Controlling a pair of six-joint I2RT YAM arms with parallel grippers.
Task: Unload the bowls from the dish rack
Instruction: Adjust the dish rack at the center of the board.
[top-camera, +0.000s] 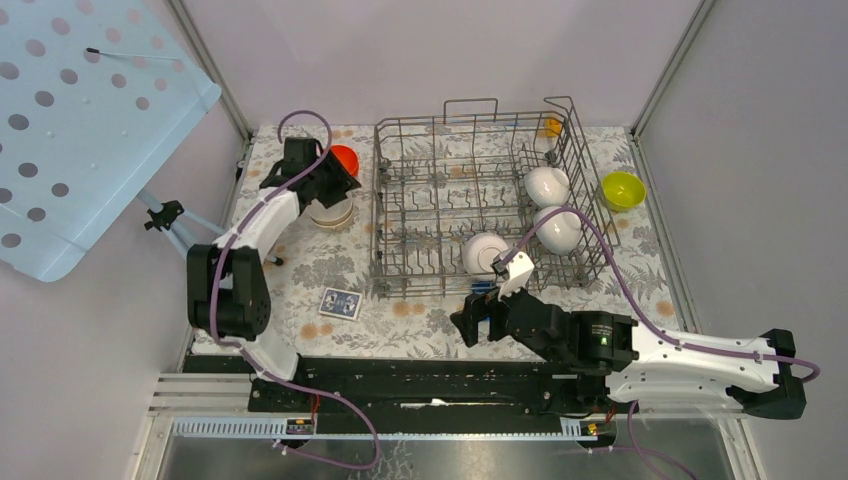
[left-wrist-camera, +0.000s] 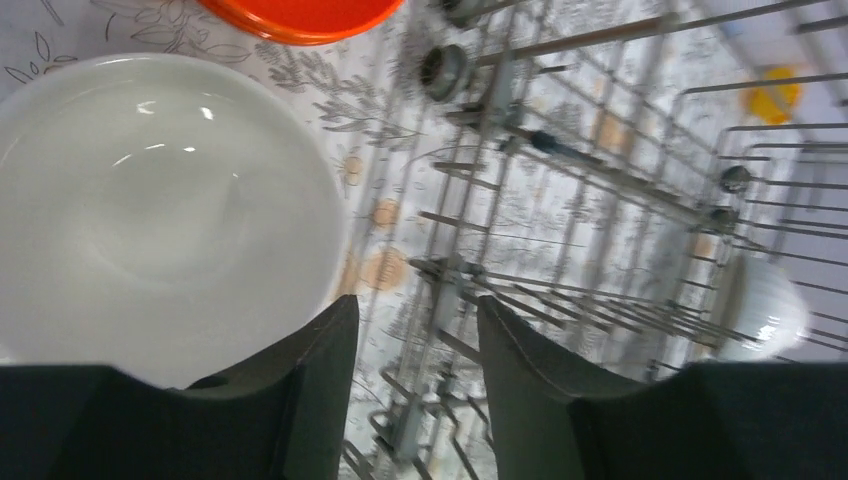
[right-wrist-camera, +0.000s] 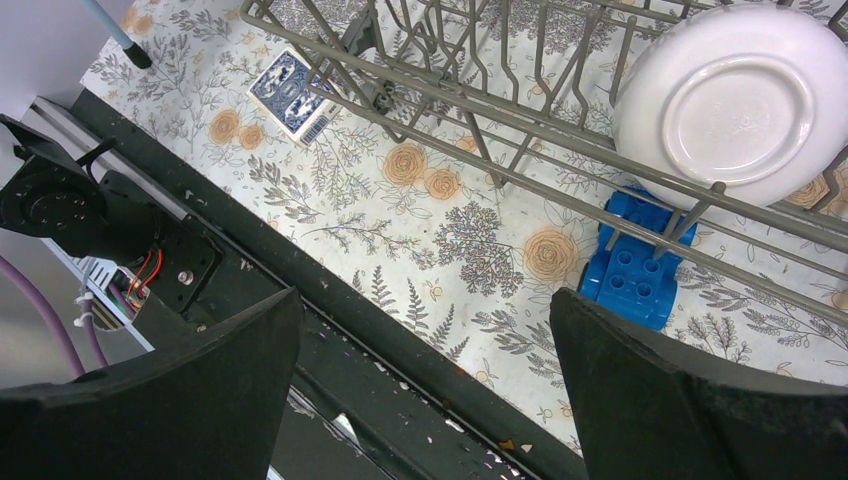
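Left gripper (left-wrist-camera: 415, 305): jaws parted, nothing between them, so released; it hangs over the near rim of a white bowl (left-wrist-camera: 160, 210) sitting upright on the table (top-camera: 300, 270), at the left of the wrist frame; orange bowl (left-wrist-camera: 300, 15) just beyond, at the top edge; both are outside the rack (top-camera: 440, 205), just left of it in the top view. Right gripper (right-wrist-camera: 425, 300): jaws wide, empty, over bare table at lower centre of the top view, just short of the rack's bottom edge. Bowls in the rack: near bowl (top-camera: 487, 253) at lower centre, on edge between tines, underside toward the right wrist camera; upper bowl (top-camera: 547, 185) and mid bowl (top-camera: 558, 228) on the right side. Green bowl (top-camera: 622, 190) is out, right of the rack. Reading: the left-side set-down looks finished; the next pick seems to fall to the left arm. A right-arm pick would call for moving in over the near bowl, jaws astride its rim, then a lift clear of the tines; the blue toy (right-wrist-camera: 630, 270) against the rack wall below it could get nudged.
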